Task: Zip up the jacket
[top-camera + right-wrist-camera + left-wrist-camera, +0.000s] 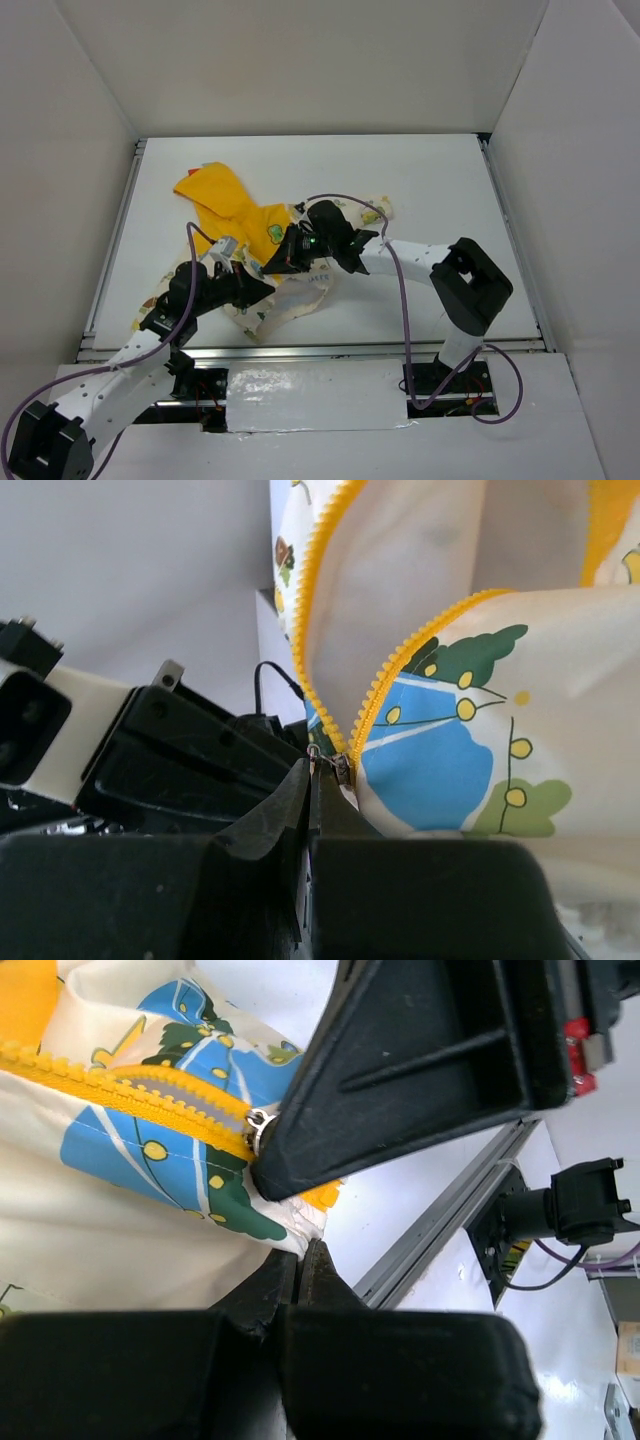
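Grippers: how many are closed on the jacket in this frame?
2. The left gripper pinches the jacket at its bottom hem, just below the zipper; the right gripper pinches the zipper pull right beside it.

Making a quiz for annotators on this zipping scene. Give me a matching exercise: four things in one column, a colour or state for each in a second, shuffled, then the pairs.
1. hood
2. zipper teeth
3. zipper slider
4. jacket corner

A. silver, at the right hand's fingertips
B. pinched by the left hand
C. plain yellow cloth, on the table
D. yellow, spread in a V

Pairs: 1-C, 2-D, 3-A, 4-B
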`<state>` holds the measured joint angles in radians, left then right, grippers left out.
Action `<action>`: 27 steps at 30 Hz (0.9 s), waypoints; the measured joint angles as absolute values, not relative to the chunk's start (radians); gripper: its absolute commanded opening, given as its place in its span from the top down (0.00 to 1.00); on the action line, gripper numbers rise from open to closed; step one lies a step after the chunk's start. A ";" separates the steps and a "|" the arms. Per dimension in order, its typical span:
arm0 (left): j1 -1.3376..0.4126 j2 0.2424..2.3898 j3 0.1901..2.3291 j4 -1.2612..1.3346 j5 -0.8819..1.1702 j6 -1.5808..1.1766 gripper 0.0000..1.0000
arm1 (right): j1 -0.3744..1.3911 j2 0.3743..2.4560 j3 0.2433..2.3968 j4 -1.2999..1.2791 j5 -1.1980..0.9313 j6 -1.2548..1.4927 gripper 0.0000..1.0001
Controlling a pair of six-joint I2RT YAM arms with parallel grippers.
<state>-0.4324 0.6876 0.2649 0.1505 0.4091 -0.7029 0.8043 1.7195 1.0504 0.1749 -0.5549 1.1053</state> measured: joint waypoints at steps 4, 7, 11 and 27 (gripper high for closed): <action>-0.433 0.698 0.259 0.160 0.429 -0.703 1.00 | 0.802 1.727 1.055 0.155 -0.535 1.125 1.00; -0.433 0.710 0.257 0.164 0.436 -0.703 1.00 | 0.796 1.750 1.080 0.154 -0.540 1.136 1.00; -0.433 0.720 0.257 0.170 0.440 -0.703 1.00 | 0.773 1.794 1.129 0.176 -0.576 1.165 1.00; -0.465 0.716 0.257 0.210 0.434 -0.702 1.00 | 0.618 1.925 1.431 0.072 -0.530 1.197 1.00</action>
<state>-0.4652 0.7162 0.2569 0.2100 0.4335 -0.7025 0.6178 1.9255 1.4311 0.0715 -0.5301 1.1969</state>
